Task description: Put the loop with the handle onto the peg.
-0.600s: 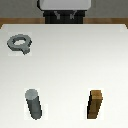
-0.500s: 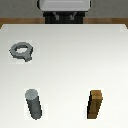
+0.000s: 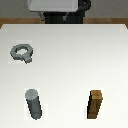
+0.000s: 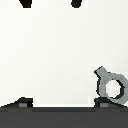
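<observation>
The loop with the handle [image 3: 22,52] is a small grey ring lying flat on the white table at the exterior view's left. Its stubby handle points toward the table's front. The peg [image 3: 34,104], a dark grey upright cylinder, stands in front of the loop near the front edge. In the wrist view the loop [image 4: 112,86] lies just beside one fingertip, outside the gap. My gripper [image 4: 65,102] is open and empty, its two dark fingertips [image 4: 22,102] set wide apart. The gripper itself shows at the top of the exterior view.
A brown wooden block [image 3: 96,105] stands upright near the front edge at the exterior view's right, level with the peg. The robot's white and black body [image 3: 55,10] is at the table's far edge.
The loop has shifted a little toward the table's front and turned slightly. The peg and the brown block have not moved.
</observation>
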Robot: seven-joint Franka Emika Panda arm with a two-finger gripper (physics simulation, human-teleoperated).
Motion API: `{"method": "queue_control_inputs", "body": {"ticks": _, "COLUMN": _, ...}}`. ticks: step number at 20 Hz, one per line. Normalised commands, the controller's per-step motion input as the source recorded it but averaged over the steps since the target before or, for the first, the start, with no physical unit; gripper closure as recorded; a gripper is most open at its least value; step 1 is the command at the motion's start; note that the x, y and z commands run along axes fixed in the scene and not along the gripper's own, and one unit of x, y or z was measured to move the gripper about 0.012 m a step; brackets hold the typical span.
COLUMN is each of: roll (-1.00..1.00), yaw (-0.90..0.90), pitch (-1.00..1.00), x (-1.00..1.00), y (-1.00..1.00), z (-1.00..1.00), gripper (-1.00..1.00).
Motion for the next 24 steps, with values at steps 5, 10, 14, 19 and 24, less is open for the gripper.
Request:
{"method": "queue_control_inputs", "body": {"ticks": 5, "roll": 0.0, "yaw": 0.0, "pitch": 0.0, "x": 0.0, "y": -1.0, "z": 0.0, "gripper": -1.0}}
{"method": "queue_control_inputs", "body": {"ticks": 10, "roll": 0.0, "yaw": 0.03, "pitch": 0.0, "x": 0.0, "y": -0.8, "z": 0.0, "gripper": -1.0}}
{"method": "queue_control_inputs", "body": {"ticks": 14, "roll": 0.0, "yaw": 0.73, "pitch": 0.0, "x": 0.0, "y": 0.0, "z": 0.0, "gripper": -1.0}}
{"method": "queue_control_inputs", "body": {"ticks": 19, "roll": 0.0, "yaw": 0.41, "pitch": 0.0, "x": 0.0, "y": -0.2, "z": 0.0, "gripper": -1.0}}
{"method": "queue_control_inputs", "body": {"ticks": 24, "roll": 0.0, "yaw": 0.0, "pitch": 0.0, "x": 0.0, "y": -0.8, "z": -0.2, "gripper": -1.0}}
